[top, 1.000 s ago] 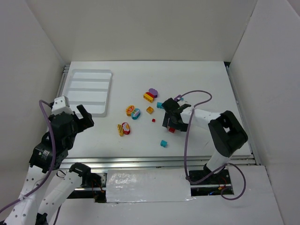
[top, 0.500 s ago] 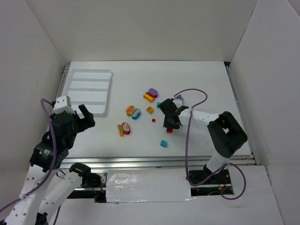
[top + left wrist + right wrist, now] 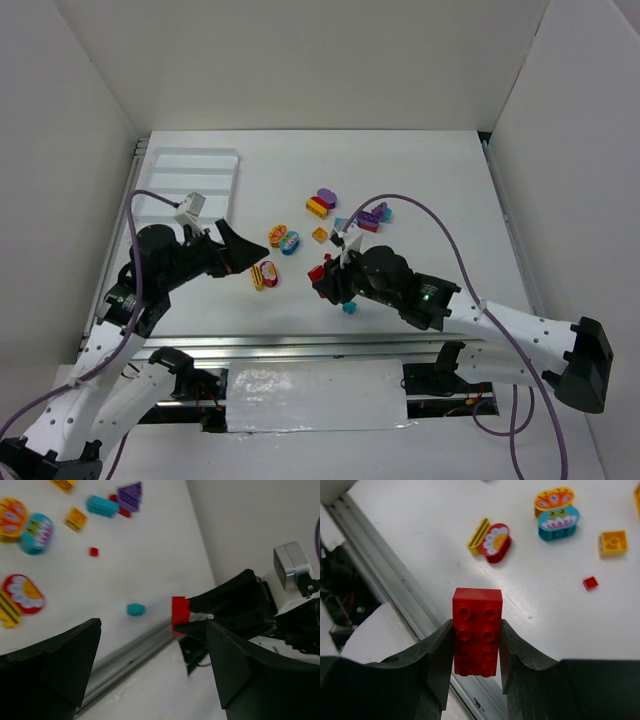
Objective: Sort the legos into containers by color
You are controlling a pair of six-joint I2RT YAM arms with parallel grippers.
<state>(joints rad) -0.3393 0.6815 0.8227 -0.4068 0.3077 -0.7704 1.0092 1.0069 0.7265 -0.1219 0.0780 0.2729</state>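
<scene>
Plainly the red brick [image 3: 476, 625], an eight-stud block, is off the table [image 3: 440, 180]. It is pinched by its long sides in the right gripper [image 3: 476, 642], whose jaws are drawn in tight against it. It hangs above the near middle of the surface, just left of a small teal brick [image 3: 349, 307]. The step in hand looks like the carry: one piece picked, not yet delivered. The white tray [image 3: 190, 185] lies at the far left, well apart from the brick, and no piece shows in its long compartments, so any one could take red. The next move calls for a sweep left into a handover. That path must clear the red-and-yellow rounded pair [image 3: 264, 274] and meet the left gripper [image 3: 150, 655], which hovers there spread wide and holding nothing. Then comes a descent over a single compartment before letting go.
</scene>
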